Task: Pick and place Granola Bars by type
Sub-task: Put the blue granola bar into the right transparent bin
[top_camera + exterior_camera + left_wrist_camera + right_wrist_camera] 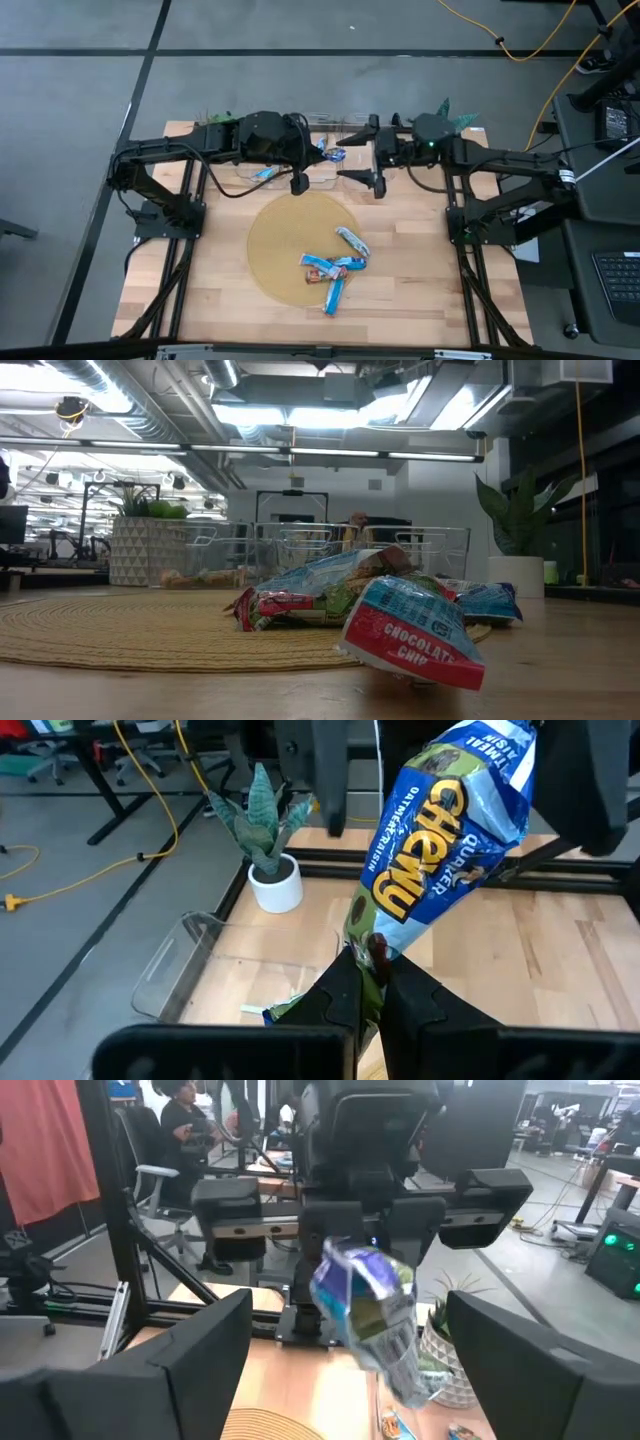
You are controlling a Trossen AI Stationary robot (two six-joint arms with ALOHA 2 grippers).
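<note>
Step in hand: the left gripper [322, 152] is clamped on one Quaker Chewy bar [440, 850], pinched by its lower crimped end, up at the back of the counter [220, 290] over the clear bins [322, 176].
Doing it well: as I judge it, line the bar over the bin that takes its kind, lower it inside the walls, then let go; it stands up from the fingers, held by one end, so a high drop could send it off the rim.
Right gripper [375, 170]: fingers spread apart with nothing between them, facing the left one across the bins.
Held bar's look: shiny blue wrapper, yellow "Chewy" lettering, green patch near the pinched end, standing up crumpled from the fingers.
Bins: one blue bar [264, 173] seems to lie in the left-hand bin already, though glare makes that hard to be sure of.
Other bars: a loose heap [335, 270] on the round woven mat [275, 240], well apart from the bins.
Nearest of the heap: a wrapper reading "Chocolate Chip" [412, 633], blue with a red edge.
</note>
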